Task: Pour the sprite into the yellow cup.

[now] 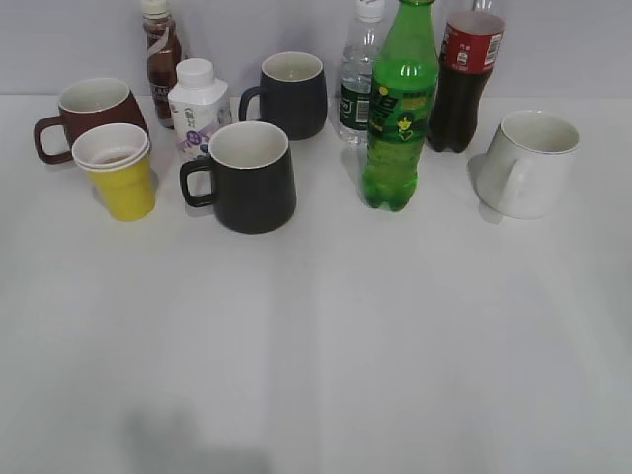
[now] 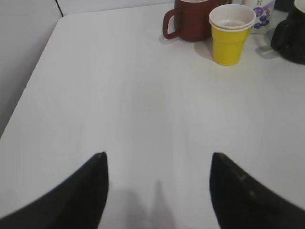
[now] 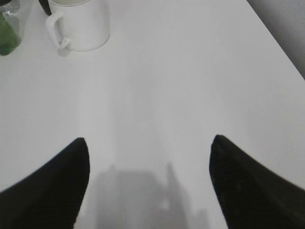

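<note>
The sprite (image 1: 399, 109), a tall green bottle with a green-yellow label, stands upright right of the middle of the table; its base shows at the top left of the right wrist view (image 3: 6, 38). The yellow cup (image 1: 120, 173) stands at the left, in front of a brown-red mug; it also shows in the left wrist view (image 2: 231, 33). My left gripper (image 2: 158, 157) is open and empty above bare table, well short of the cup. My right gripper (image 3: 148, 141) is open and empty above bare table. Neither gripper shows in the exterior view.
A brown-red mug (image 1: 87, 114), two dark mugs (image 1: 250, 176) (image 1: 288, 94), a white mug (image 1: 527, 163), a small white bottle (image 1: 197, 107), a brown drink bottle (image 1: 161, 54), a clear water bottle (image 1: 357, 74) and a dark cola bottle (image 1: 464, 79) stand along the back. The table's left edge (image 2: 28, 81) is near.
</note>
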Robot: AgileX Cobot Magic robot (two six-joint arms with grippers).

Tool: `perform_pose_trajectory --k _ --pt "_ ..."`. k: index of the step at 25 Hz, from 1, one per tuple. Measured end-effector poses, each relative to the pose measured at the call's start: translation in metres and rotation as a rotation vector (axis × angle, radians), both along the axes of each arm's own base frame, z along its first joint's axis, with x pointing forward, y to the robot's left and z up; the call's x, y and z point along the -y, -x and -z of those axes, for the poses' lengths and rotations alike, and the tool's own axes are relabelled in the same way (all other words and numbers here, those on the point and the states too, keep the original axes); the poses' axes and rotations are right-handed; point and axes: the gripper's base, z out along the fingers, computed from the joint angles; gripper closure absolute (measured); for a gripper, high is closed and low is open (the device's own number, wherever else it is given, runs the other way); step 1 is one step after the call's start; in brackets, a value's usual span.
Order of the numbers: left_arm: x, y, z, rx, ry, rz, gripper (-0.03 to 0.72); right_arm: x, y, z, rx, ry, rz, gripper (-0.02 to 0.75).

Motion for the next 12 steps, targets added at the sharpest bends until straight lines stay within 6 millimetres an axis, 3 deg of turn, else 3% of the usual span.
perform_pose_trajectory --k 12 --pt "-0.0001 0.0 0.0 0.0 -0.001 -0.001 0.179 0.0 0.0 0.0 0.0 0.0 0.0 0.15"
